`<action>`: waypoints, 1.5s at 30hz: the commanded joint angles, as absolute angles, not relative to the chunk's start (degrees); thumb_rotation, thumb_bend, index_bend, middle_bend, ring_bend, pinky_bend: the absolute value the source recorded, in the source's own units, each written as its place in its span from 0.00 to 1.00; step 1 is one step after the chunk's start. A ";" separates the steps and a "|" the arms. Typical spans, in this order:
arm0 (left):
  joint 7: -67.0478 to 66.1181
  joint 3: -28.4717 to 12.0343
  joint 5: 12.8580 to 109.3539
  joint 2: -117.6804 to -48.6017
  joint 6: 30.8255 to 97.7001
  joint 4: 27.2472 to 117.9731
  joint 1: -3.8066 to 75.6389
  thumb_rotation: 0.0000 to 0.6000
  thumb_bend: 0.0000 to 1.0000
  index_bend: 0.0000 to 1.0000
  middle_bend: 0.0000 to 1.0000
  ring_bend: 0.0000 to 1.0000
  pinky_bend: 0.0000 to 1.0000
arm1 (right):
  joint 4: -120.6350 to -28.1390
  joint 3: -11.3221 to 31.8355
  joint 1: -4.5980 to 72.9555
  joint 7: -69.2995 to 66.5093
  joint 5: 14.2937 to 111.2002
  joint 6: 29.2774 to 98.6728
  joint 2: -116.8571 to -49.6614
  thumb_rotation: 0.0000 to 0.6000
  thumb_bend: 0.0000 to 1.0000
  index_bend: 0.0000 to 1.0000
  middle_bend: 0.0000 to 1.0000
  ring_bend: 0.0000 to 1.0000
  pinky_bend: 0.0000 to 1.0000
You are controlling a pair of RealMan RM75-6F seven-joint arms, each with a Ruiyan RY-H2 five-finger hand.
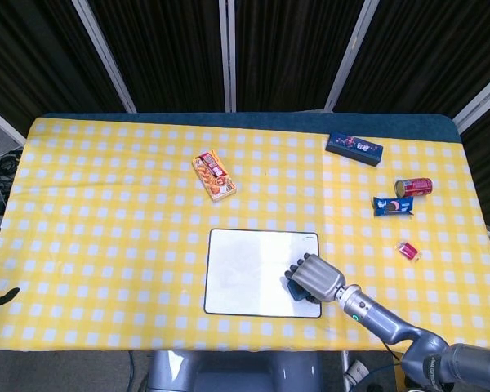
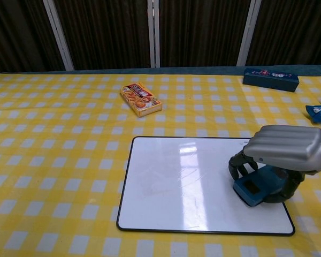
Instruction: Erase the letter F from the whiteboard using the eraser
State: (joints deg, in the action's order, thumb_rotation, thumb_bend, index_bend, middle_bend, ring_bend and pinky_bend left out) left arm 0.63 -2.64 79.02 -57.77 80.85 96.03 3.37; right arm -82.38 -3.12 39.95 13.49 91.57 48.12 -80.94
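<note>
The whiteboard (image 1: 253, 269) (image 2: 182, 182) lies on the yellow checked table near the front edge. My right hand (image 1: 314, 276) (image 2: 286, 150) grips the blue eraser (image 2: 257, 187) (image 1: 296, 287) and presses it on the board's near right part. The board's visible surface looks white with only faint smears; no letter shows, though the hand hides the patch beneath it. Only the fingertips of my left hand appear, at the far left edge of the head view.
An orange snack box (image 1: 215, 175) (image 2: 141, 99) lies behind the board. A dark blue box (image 1: 354, 148) (image 2: 270, 79), a red can (image 1: 413, 186), a blue packet (image 1: 393, 206) and a small red item (image 1: 407, 250) sit at the right.
</note>
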 commanded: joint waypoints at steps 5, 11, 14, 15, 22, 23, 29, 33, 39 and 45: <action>0.55 -2.62 78.91 -57.85 80.71 95.92 3.44 1.00 0.00 0.00 0.00 0.00 0.00 | -76.30 1.29 41.54 15.95 85.56 45.90 -85.25 1.00 0.48 0.54 0.58 0.49 0.43; 0.48 -2.64 78.54 -57.94 80.42 95.69 3.51 1.00 0.00 0.00 0.00 0.00 0.00 | -74.51 3.76 42.80 18.34 81.48 44.68 -86.63 1.00 0.49 0.54 0.58 0.50 0.43; 0.51 -2.63 78.64 -57.92 80.63 95.73 3.44 1.00 0.00 0.00 0.00 0.00 0.00 | -75.33 3.55 42.88 19.11 80.38 44.03 -86.38 1.00 0.49 0.54 0.58 0.50 0.43; 0.55 -2.64 78.65 -57.89 80.73 95.74 3.39 1.00 0.00 0.00 0.00 0.00 0.00 | -75.91 3.19 42.84 19.43 80.29 43.86 -86.08 1.00 0.49 0.54 0.58 0.50 0.43; 0.57 -2.51 78.84 -57.90 80.73 95.75 3.38 1.00 0.00 0.00 0.00 0.00 0.00 | -82.98 0.33 42.30 20.36 81.11 43.08 -82.38 1.00 0.49 0.55 0.58 0.50 0.43; 0.54 -2.51 78.84 -57.91 80.72 95.75 3.40 1.00 0.00 0.00 0.00 0.00 0.00 | -83.70 0.13 42.27 20.48 81.21 43.07 -81.95 1.00 0.50 0.55 0.58 0.50 0.43; 0.22 -2.52 78.76 -58.01 80.50 95.86 3.55 1.00 0.00 0.00 0.00 0.00 0.00 | -90.11 -2.71 42.16 22.16 83.52 42.56 -78.99 1.00 0.50 0.55 0.58 0.50 0.43; -0.02 -2.46 78.73 -58.09 80.54 95.95 3.52 1.00 0.00 0.00 0.00 0.00 0.00 | -93.55 -4.95 41.77 22.99 85.97 42.83 -77.80 1.00 0.50 0.55 0.58 0.50 0.43; -0.10 -2.45 78.66 -58.13 80.50 95.97 3.53 1.00 0.00 0.00 0.00 0.00 0.00 | -93.42 -4.65 41.81 22.61 86.70 43.68 -78.10 1.00 0.50 0.55 0.58 0.50 0.43; 0.00 -2.47 78.57 -58.13 80.41 95.89 3.57 1.00 0.00 0.00 0.00 0.00 0.00 | -89.09 -2.23 42.31 22.63 84.26 43.89 -80.43 1.00 0.50 0.55 0.58 0.50 0.43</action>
